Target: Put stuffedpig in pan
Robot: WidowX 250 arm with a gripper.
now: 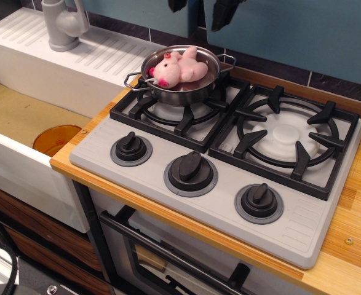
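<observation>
The light-pink stuffedpig (180, 67) lies inside the shiny steel pan (181, 92), head toward the left. The pan stands on the back-left burner of the stove. My gripper (202, 11) hangs at the top edge of the view, above the pan and apart from the pig. Only its two black fingertips (224, 13) show; they stand wide apart and hold nothing.
The grey stove top (229, 178) has three black knobs along its front and a bare back-right burner (288, 132). A white sink (20, 117) with an orange bowl and a grey faucet (63, 24) lies to the left. A wooden counter edge runs on the right.
</observation>
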